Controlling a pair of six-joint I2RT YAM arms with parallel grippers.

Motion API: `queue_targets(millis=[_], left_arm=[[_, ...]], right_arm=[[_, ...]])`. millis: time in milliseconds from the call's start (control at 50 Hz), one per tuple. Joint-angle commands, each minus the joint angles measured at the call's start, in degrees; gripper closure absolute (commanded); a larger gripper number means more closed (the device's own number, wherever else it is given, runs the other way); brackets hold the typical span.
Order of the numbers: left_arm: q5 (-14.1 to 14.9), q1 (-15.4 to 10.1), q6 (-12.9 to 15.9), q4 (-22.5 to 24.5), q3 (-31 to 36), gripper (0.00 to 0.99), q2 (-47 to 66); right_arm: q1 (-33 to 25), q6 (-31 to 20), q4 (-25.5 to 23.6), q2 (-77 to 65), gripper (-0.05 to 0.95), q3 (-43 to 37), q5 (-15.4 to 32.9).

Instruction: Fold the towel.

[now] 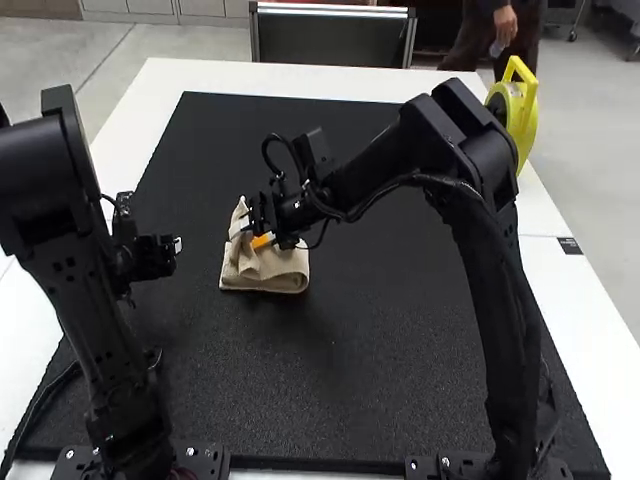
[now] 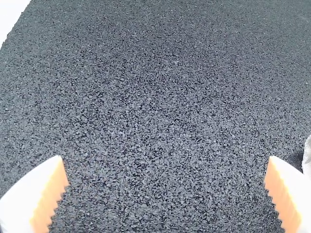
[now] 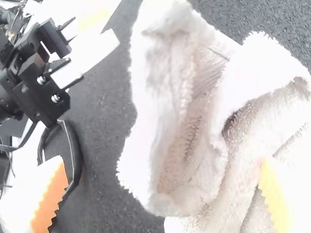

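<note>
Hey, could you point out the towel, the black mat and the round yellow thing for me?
Towel (image 1: 268,280): high view, on its near, folded part.
Black mat (image 1: 400,330): high view, on its bare surface between the two arms.
Round yellow thing (image 1: 528,125): high view, on the right side of its body.

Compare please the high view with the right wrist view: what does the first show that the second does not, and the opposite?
High view: the yellow reel at the white table's right edge; the right arm's long links.
Right wrist view: fuzzy pile of the beige towel; ribs on the right gripper's orange pads.
Both: that towel, partly bunched, on the black mat; right gripper; left gripper.
</note>
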Motion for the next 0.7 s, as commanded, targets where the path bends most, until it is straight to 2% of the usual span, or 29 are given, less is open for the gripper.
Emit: queue_targets(millis=[0,680], left_arm=[[1.2,0.35,0.82,0.27,-0.17,0.036,0.21],[1.2,0.0,0.64,0.27,-0.17,0.036,0.48]], right_arm=[[0.35,0.01,0.34,-0.49,-0.01,2.47,-1.31],[2.55,0.89,-1.94,-1.98,-0.01,6.34,-3.77]])
